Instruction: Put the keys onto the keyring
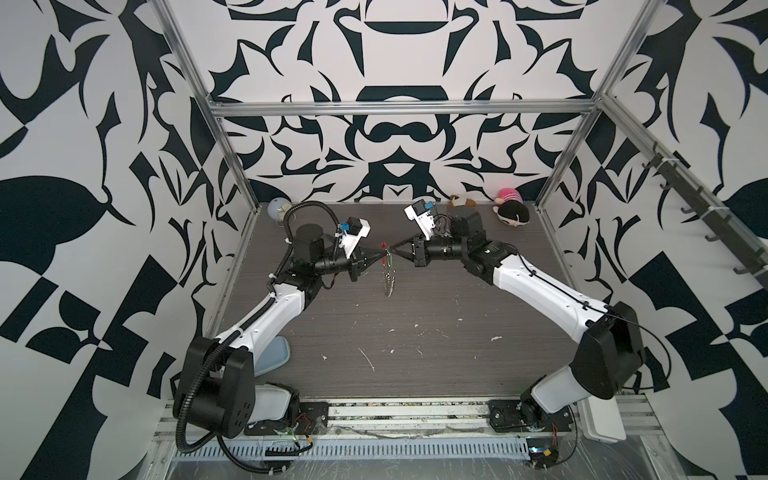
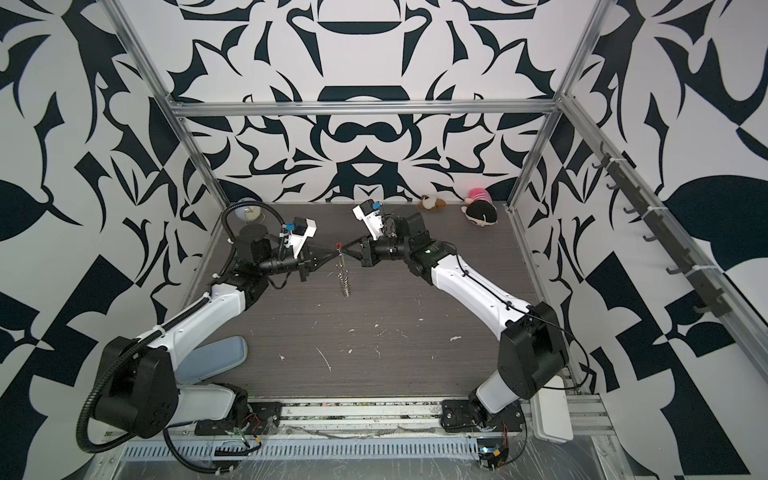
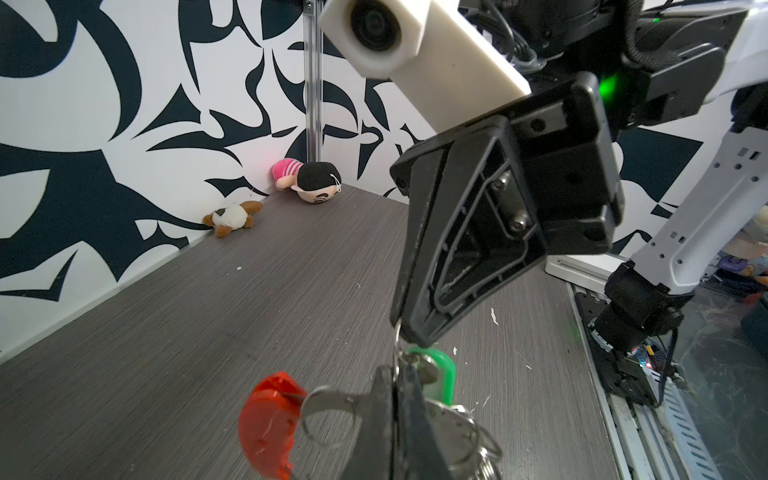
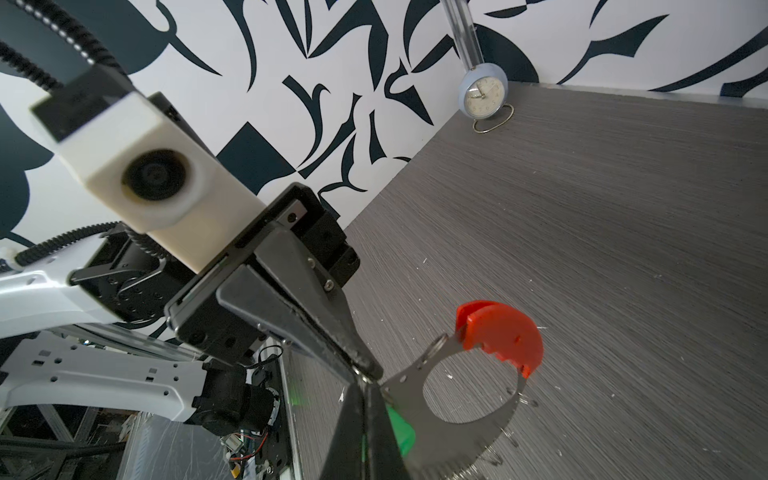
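Silver and nearly edge-on in both top views, the keyring [image 1: 389, 275] hangs in the air over the far half of the table [image 1: 415, 332]. It is clear of the surface and sits between two claws that meet tip to tip at its upper end.

The left gripper [image 1: 382, 254] reaches in from the left with its fingers pressed together on the keyring's flat metal band. The right wrist view shows that pinch at the band's edge, near the red piece [image 4: 498, 337] on the loop.

The right gripper [image 1: 394, 251] comes in from the right, its fingers likewise squeezed together. In the left wrist view it pinches a small silver ring from which the green tag [image 3: 441, 374] dangles. Blur makes it hard to be sure that this ring is the tag's own.

The tag hangs just beside the band, below both tips and on the side away from the red piece. Whether it touches the band, or is already threaded onto it, I cannot tell. More small rings [image 3: 469, 432] bunch along the band's lower part.

A doll [image 1: 513, 208] and a plush [image 1: 461, 202] lie against the wall along the table's far edge. A clock [image 4: 483, 93] stands in the far left corner.
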You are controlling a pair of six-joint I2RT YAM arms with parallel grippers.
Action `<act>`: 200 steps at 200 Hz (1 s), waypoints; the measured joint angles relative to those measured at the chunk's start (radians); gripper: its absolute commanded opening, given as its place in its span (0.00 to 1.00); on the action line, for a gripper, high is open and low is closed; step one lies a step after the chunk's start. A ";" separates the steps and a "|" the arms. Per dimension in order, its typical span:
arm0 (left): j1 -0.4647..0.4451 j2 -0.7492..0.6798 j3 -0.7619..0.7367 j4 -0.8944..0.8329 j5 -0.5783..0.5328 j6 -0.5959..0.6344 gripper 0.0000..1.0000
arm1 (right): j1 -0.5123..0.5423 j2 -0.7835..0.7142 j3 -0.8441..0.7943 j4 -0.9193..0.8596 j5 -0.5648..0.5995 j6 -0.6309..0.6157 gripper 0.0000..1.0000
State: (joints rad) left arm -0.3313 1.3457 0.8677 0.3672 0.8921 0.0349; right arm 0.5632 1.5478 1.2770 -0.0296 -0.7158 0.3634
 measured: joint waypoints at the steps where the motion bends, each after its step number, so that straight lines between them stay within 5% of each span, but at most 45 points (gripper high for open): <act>1: 0.000 0.000 0.000 0.000 -0.001 0.000 0.00 | 0.000 0.000 0.000 0.000 0.002 0.000 0.00; 72: -0.001 0.000 0.000 0.018 -0.032 -0.041 0.00 | 0.006 -0.006 -0.030 0.031 0.075 0.052 0.00; 200: 0.011 0.023 -0.080 0.378 -0.061 -0.327 0.00 | -0.030 0.003 -0.054 0.171 -0.009 0.264 0.00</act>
State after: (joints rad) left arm -0.3206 1.3685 0.7879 0.7448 0.8310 -0.2916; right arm 0.5335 1.5509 1.2228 0.1417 -0.7250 0.6277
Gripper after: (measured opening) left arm 0.039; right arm 0.050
